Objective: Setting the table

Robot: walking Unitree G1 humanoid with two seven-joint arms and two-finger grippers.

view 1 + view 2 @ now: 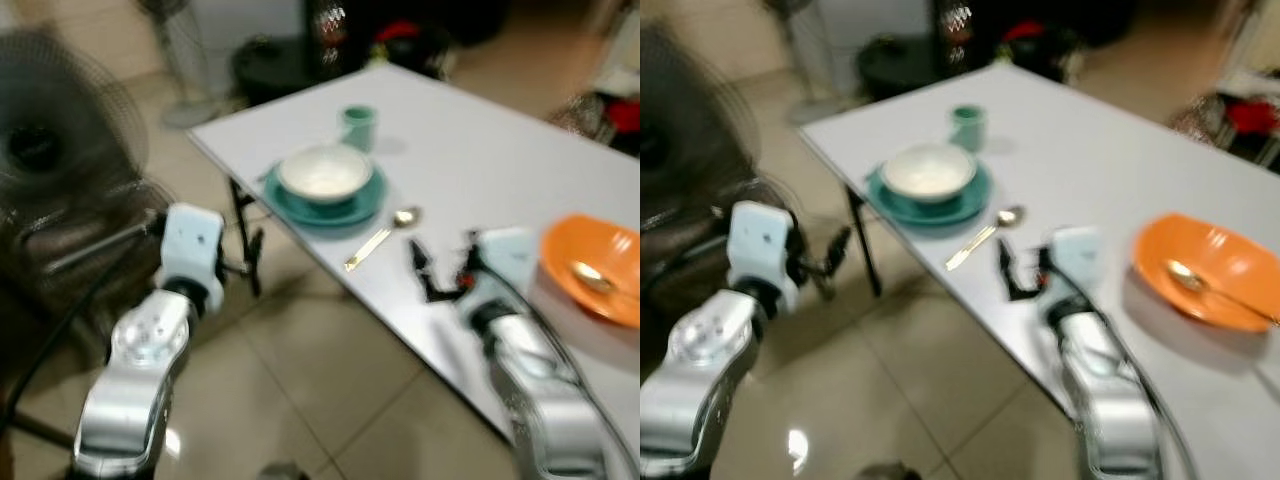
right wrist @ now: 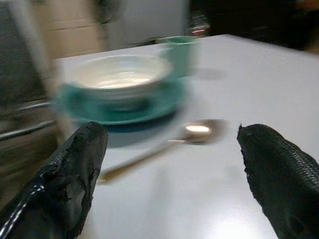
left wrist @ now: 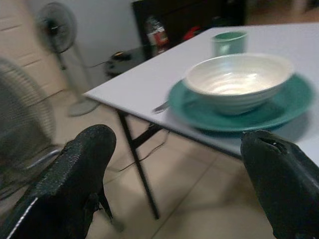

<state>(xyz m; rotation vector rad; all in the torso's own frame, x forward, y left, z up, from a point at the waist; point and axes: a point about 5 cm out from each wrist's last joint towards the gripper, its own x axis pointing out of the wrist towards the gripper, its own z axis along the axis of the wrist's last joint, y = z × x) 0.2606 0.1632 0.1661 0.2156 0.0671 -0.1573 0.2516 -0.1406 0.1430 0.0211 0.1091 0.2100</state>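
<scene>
Place setting first: a white bowl [image 1: 325,172] sits on a teal plate [image 1: 326,199] near the corner of the white counter [image 1: 480,150], with a small teal cup [image 1: 358,125] standing just behind the plate. A gold-toned spoon [image 1: 382,237] lies on the counter just beside the plate, on the side toward the robot's right, its bowl end near the plate's rim and its handle reaching toward the counter's edge. Farther along, well apart from the setting, an orange bowl [image 1: 596,266] rests on the counter with another spoon [image 1: 592,277] lying in it.

The right gripper [image 1: 442,270] hovers over the counter near the edge, between the gold spoon and the orange bowl — its two black fingers [image 2: 75,174] are spread wide and hold nothing. In the right wrist view the spoon lies ahead between the spread fingers, with the plate and bowl beyond it.

The left gripper [image 1: 250,250] hangs off the counter over the tiled floor [image 1: 300,380], beside the counter's black leg [image 3: 139,169]; its fingers [image 3: 75,179] are likewise apart and empty. A standing fan [image 3: 57,37] is on the floor past the counter's corner. The head views are blurred.
</scene>
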